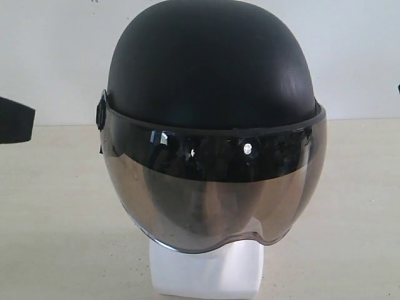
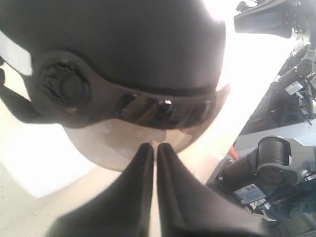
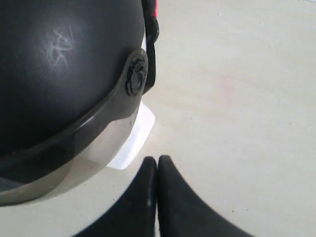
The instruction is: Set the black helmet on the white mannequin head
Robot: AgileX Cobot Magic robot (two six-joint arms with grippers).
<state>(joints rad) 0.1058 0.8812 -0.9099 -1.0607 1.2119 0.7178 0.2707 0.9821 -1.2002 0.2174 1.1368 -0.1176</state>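
The black helmet (image 1: 209, 69) sits on the white mannequin head (image 1: 206, 272), whose squarish neck base shows below the smoky visor (image 1: 212, 200); the face is only dimly visible through it. In the left wrist view the helmet (image 2: 118, 39) fills the frame and my left gripper (image 2: 154, 146) is shut and empty, its tips just short of the visor's lower edge. In the right wrist view the helmet (image 3: 59, 64) is to one side, a corner of the white base (image 3: 133, 140) shows, and my right gripper (image 3: 157, 160) is shut and empty over bare table.
A pale table (image 1: 56, 219) runs back to a white wall (image 1: 362, 56). A dark arm part (image 1: 15, 119) shows at the exterior view's left edge. Robot hardware (image 2: 276, 163) stands beyond the table edge in the left wrist view.
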